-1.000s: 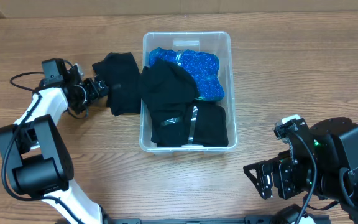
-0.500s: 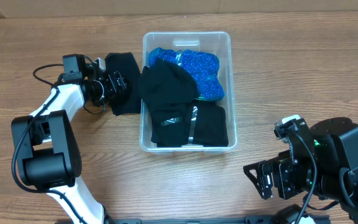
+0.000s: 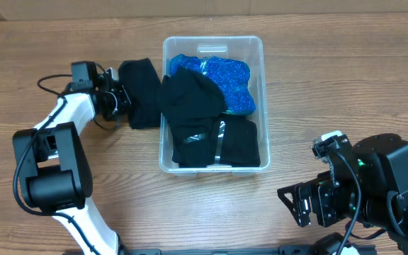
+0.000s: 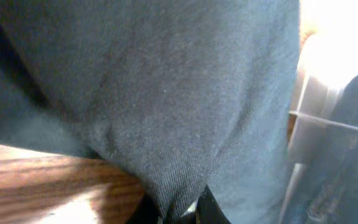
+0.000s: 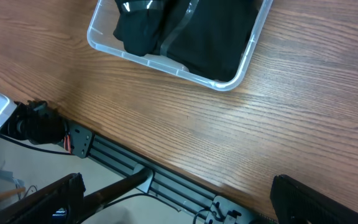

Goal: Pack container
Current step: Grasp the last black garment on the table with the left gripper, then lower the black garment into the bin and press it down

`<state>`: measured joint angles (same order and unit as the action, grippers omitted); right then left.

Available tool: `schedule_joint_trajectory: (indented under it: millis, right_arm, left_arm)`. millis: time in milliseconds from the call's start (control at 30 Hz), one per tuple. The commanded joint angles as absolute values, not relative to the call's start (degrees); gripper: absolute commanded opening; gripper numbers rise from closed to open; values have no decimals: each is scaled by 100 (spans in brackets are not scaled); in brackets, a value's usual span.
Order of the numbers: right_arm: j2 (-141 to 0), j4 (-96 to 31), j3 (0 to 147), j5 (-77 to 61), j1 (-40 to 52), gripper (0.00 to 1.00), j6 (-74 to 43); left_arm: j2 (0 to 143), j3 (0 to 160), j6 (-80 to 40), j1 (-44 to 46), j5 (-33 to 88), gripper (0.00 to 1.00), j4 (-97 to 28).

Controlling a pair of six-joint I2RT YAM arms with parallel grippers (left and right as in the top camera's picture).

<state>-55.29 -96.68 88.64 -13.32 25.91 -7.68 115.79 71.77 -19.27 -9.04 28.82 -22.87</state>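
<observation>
The clear container (image 3: 213, 40) stands mid-table, holding a blue sparkly cloth (image 3: 225, 76) and black garments (image 3: 193, 106). Another folded black garment (image 3: 142, 92) lies on the table against the container's left wall. My left gripper (image 3: 122, 99) is shut on this garment's left edge. The left wrist view shows the dark cloth (image 4: 166, 93) pinched between the fingertips (image 4: 207, 208), with the container wall (image 4: 309, 143) at the right. My right gripper (image 3: 297, 202) hovers open over the table's front right edge, holding nothing. In its wrist view the right gripper (image 5: 176, 199) stands wide, the container (image 5: 229, 84) far ahead.
A black cable (image 3: 48, 79) loops beside the left arm. The metal frame rail (image 5: 166, 171) runs along the table's front edge below the right gripper. Bare wood (image 3: 331, 85) lies right of the container.
My left gripper moved right onto the black garment beside the container and shut on its edge, which shifted slightly. The right arm stayed still.
</observation>
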Motion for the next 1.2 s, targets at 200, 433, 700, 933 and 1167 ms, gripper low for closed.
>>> schedule_joint_trajectory:
  millis: [200, 433, 700, 933, 1167]
  right_arm:
    - [-5481, -9649, 8886, -1361, 2587, 100, -764]
    - [-5481, -9649, 8886, -1361, 2587, 100, -764]
    - [-5481, -9649, 8886, -1361, 2587, 100, -764]
    - [-5481, -9649, 8886, -1361, 2587, 100, -764]
    - [-5481, -9649, 8886, -1361, 2587, 100, -764]
  left_arm:
    - [10079, 8530, -1323, -1125, 2998, 4, -3448]
    - [8353, 8532, -1111, -1118, 3181, 4, -3675]
    - [7535, 8530, 36, -64, 5273, 4, -3787]
    - [8200, 8530, -32, 1918, 4191, 4, -3684]
    - [9411, 8530, -947, 2447, 3870, 4, -2755]
